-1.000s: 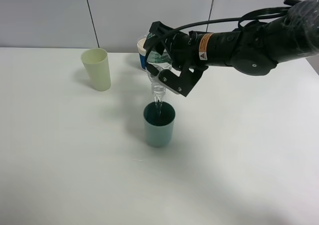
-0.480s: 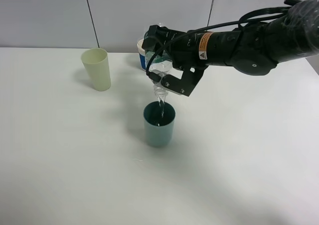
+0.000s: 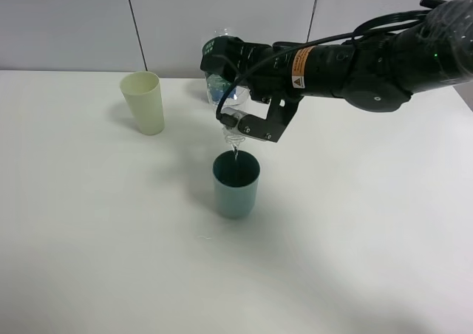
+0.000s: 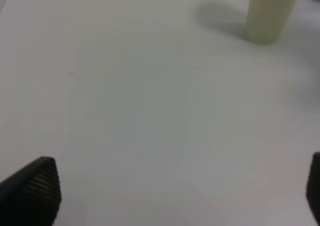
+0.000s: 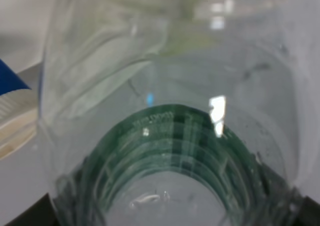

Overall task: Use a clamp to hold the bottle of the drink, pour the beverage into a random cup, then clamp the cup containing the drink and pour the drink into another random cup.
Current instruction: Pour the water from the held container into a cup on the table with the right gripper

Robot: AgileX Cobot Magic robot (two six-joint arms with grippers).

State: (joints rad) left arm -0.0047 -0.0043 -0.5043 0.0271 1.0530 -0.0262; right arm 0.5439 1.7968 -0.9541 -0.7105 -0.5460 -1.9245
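Observation:
My right gripper [image 3: 238,91] is shut on the bottle [image 3: 233,132], which is tipped steeply with its mouth down, just above the teal cup [image 3: 236,184]. A thin stream of the clear beverage [image 3: 236,154] falls from the mouth into that cup. In the right wrist view the ribbed bottle [image 5: 165,111] with its green label fills the picture. The pale yellow-green cup [image 3: 144,102] stands upright at the back left, apart from the others. My left gripper [image 4: 172,196] is open over bare table, with the yellow-green cup [image 4: 270,13] ahead of it. The left arm is outside the exterior view.
A white paper cup with a blue sleeve [image 3: 213,90] stands at the back, mostly hidden behind the bottle and gripper; its blue sleeve [image 5: 10,86] shows in the right wrist view. The right arm [image 3: 369,68] spans the back right above the white table [image 3: 111,238].
My right gripper has rotated further, so the bottle's base rose and swung left and the bottle stands steeper. Liquid keeps running into the teal cup. The left gripper has not moved.

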